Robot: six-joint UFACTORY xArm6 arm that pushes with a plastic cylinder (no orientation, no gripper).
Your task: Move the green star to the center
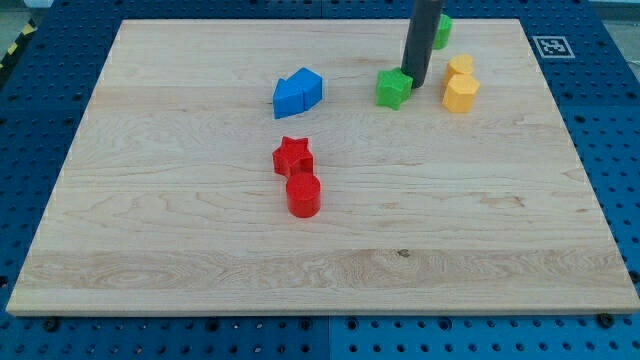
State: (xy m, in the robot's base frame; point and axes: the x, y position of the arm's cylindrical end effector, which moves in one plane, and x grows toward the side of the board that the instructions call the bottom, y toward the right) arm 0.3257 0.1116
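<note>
The green star (392, 89) lies on the wooden board (200, 250) near the view's top, right of the middle. My tip (414, 83) stands right against the star's right side, touching it or nearly so. The dark rod rises from there to the view's top edge. A second green block (442, 31) is partly hidden behind the rod at the top.
Two blue blocks (298, 93) sit together left of the star. A red star (293, 156) and a red cylinder (303, 195) sit near the board's middle. Two yellow blocks (461, 86) sit just right of my tip. A marker tag (551, 45) is at the top right.
</note>
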